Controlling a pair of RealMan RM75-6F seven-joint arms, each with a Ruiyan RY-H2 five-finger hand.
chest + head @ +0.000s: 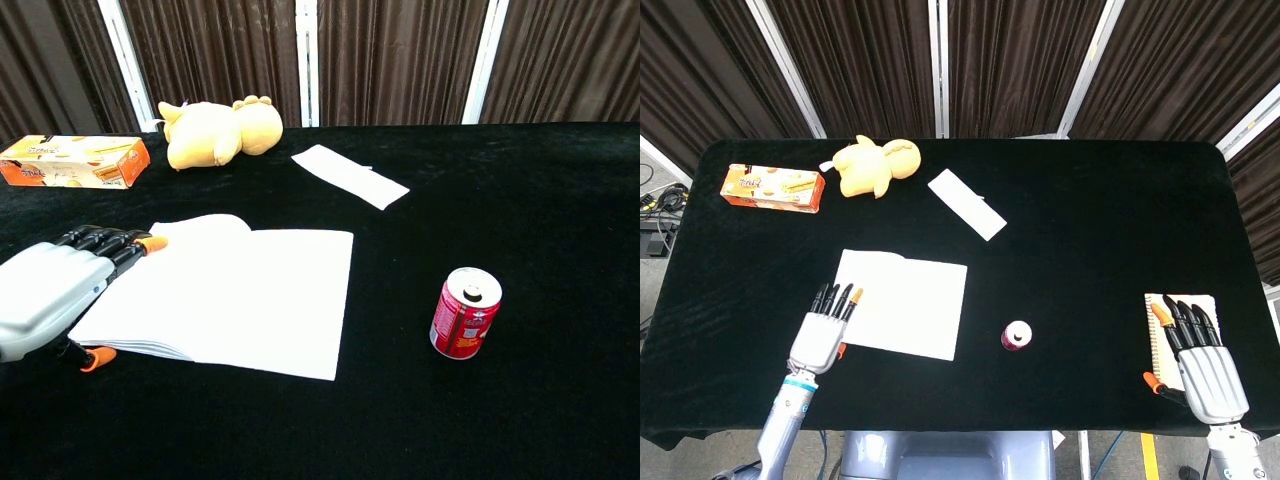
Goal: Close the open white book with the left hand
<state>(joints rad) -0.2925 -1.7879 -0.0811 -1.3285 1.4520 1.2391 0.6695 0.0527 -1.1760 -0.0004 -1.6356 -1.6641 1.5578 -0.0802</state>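
The open white book (pixel 905 304) lies flat in the middle-left of the black table, also seen as the book (pixel 240 290) in the chest view. My left hand (pixel 824 334) is over the book's near-left corner, fingers straight and apart, holding nothing; the chest view shows this left hand (pixel 55 290) at the book's left edge. Whether it touches the pages I cannot tell. My right hand (pixel 1202 362) lies open at the near right, fingers over a small notepad (pixel 1162 318).
A red can (pixel 465 312) stands right of the book. A white paper strip (pixel 967 204) lies at the far middle, and a yellow plush toy (pixel 875 166) and an orange box (pixel 773 187) lie toward the far left. The table's front edge runs just behind both hands.
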